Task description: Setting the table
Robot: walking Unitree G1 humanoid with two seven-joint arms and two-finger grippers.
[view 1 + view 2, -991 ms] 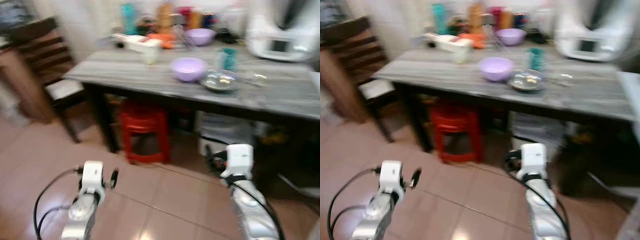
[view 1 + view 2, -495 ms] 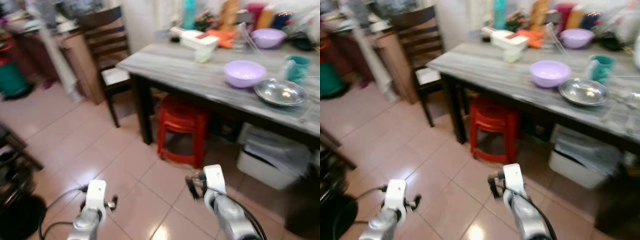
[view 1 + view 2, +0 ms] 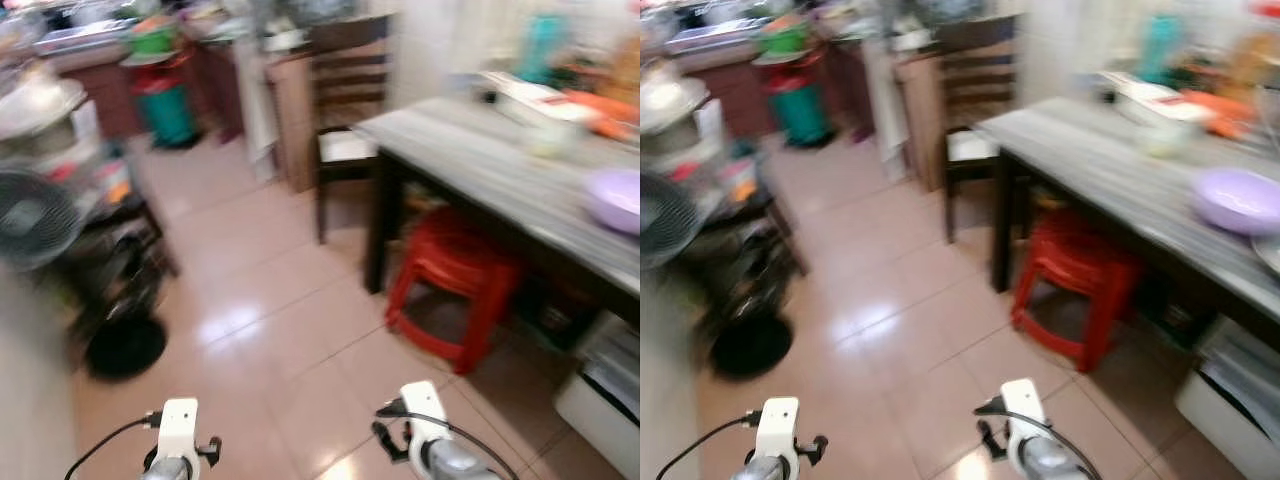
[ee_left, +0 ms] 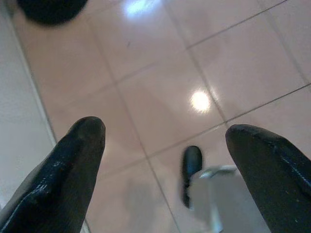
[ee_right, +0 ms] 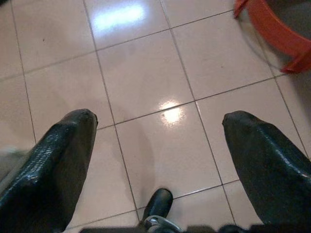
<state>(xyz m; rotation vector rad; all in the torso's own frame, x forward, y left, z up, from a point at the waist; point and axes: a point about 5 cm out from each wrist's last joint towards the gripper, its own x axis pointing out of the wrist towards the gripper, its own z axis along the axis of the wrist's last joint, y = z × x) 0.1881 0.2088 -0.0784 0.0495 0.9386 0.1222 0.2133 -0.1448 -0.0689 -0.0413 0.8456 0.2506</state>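
Looking down, we see our left gripper (image 4: pixel 163 145) and right gripper (image 5: pixel 158 141) hanging low over the pink tiled floor (image 3: pixel 260 330), each with its two black fingers spread wide and holding nothing. Beyond the right gripper, a red stool (image 3: pixel 450 285) stands tucked under the grey table (image 3: pixel 470 165). On the table sit a purple bowl (image 3: pixel 1238 198) and, farther back, a white tray (image 3: pixel 1145 98), all blurred. A dark wooden chair (image 3: pixel 345 100) stands at the table's far end. Well away from the table, on our left, a fan (image 3: pixel 40 220) stands on the floor.
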